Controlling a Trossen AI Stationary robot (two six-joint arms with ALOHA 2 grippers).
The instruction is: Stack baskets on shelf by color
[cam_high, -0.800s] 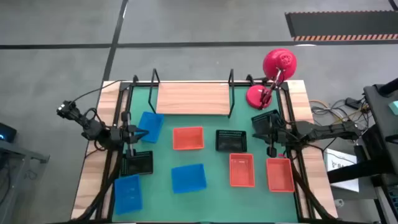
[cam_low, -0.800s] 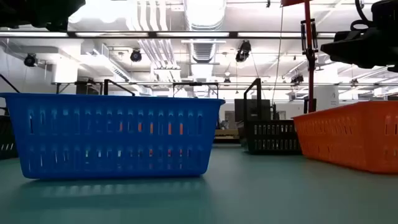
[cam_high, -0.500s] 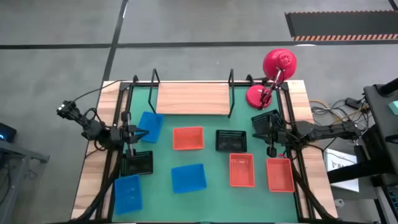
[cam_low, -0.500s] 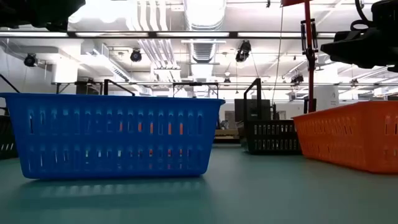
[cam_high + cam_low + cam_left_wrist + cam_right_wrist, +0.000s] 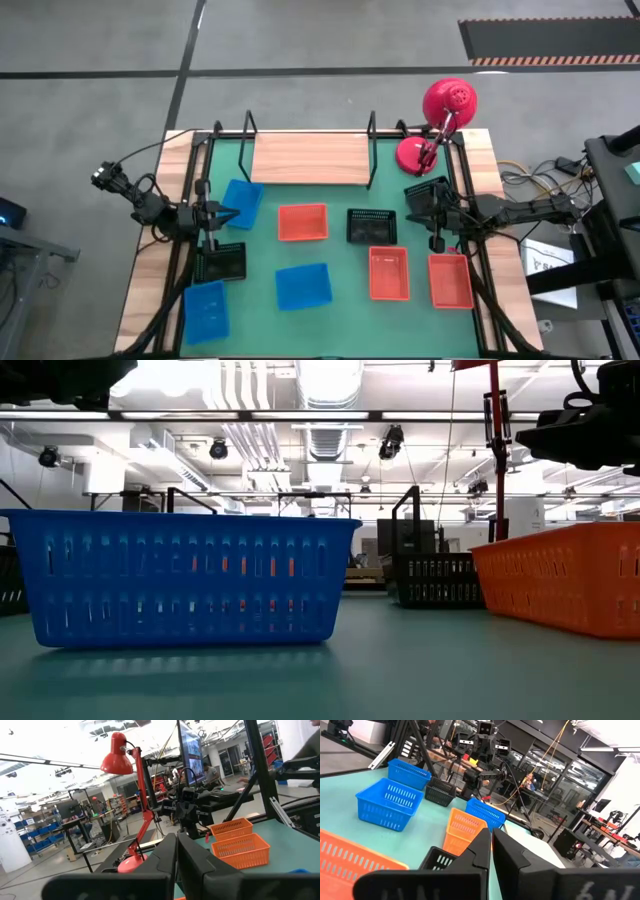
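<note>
Behind the right end effector point(image 5: 437, 212), half-hidden black basket point(image 5: 424, 193).

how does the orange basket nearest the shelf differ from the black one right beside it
The orange plastic mesh basket is brightly coloured; the black plastic mesh basket is dark and shows an outline of about the same size. The orange one lies nearer the table's middle, the black one nearer the right arm. Both sit upright, empty, unstacked on the green mat.

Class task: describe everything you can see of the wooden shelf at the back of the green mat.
The light wooden rectangular shelf board lies flat at the far edge of the green table mat, with black metal wire uprights standing at both ends. Its pale, plain top carries nothing; no basket rests on it yet. The red desk lamp stands to its right, apart from it.
</note>
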